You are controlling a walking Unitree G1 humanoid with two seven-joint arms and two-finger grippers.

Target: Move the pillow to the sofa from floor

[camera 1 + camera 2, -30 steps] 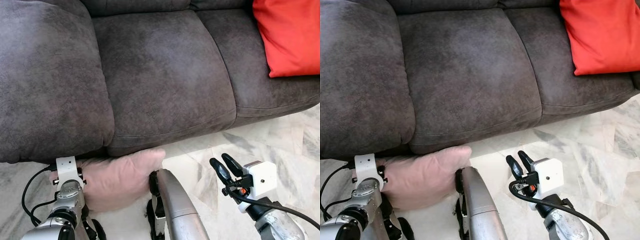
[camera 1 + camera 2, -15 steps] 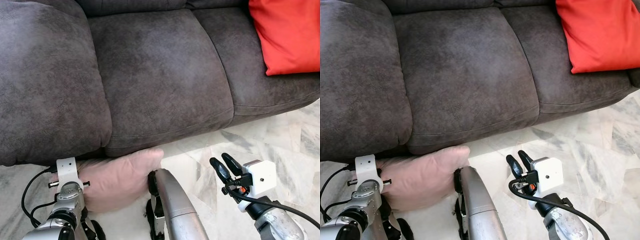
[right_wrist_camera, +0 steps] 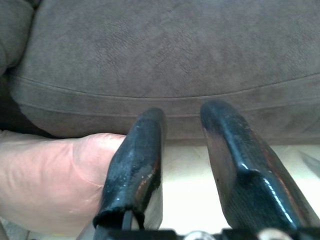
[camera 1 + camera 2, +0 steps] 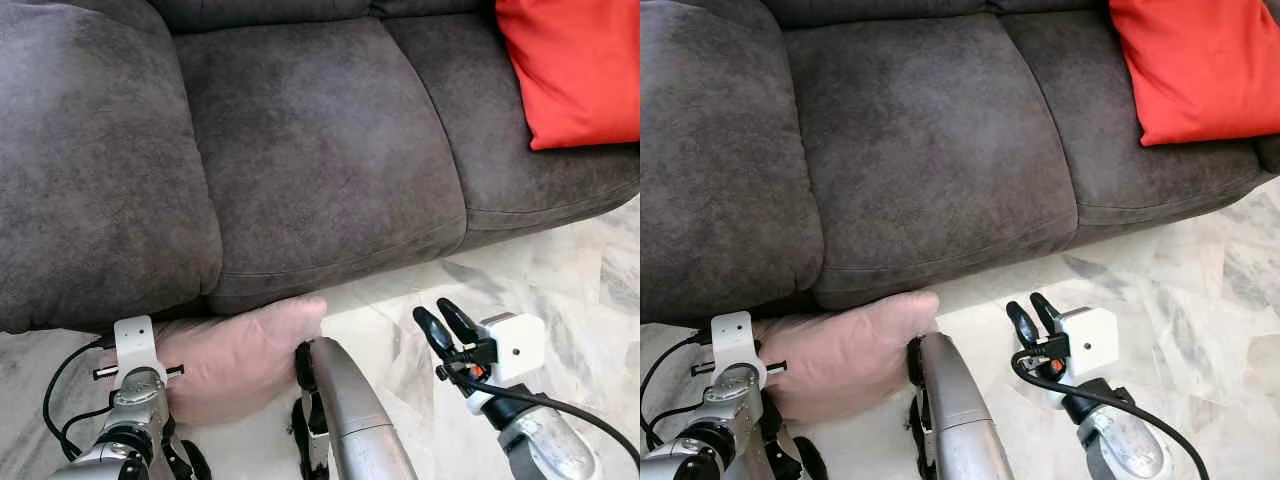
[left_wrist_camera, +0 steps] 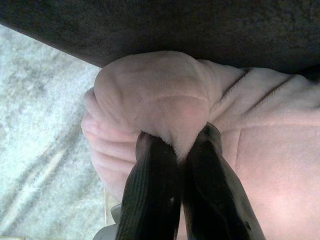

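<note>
We have two head views looking forward and steeply down from above, side by side, both taking in the dark sofa (image 4: 300,150) across the 12 o'clock half, the red cushion (image 4: 1190,65) at 1 o'clock, the marble floor (image 4: 590,270) at 4 o'clock and the pink pillow (image 4: 235,355) at 7 o'clock. The left wrist view sits very close, looking along the left tool (image 5: 182,160) into the pillow under the sofa's front edge. The right wrist view looks along the right tool (image 3: 182,135), low and near, at the sofa front, sharing the pillow's end with the head views.
</note>
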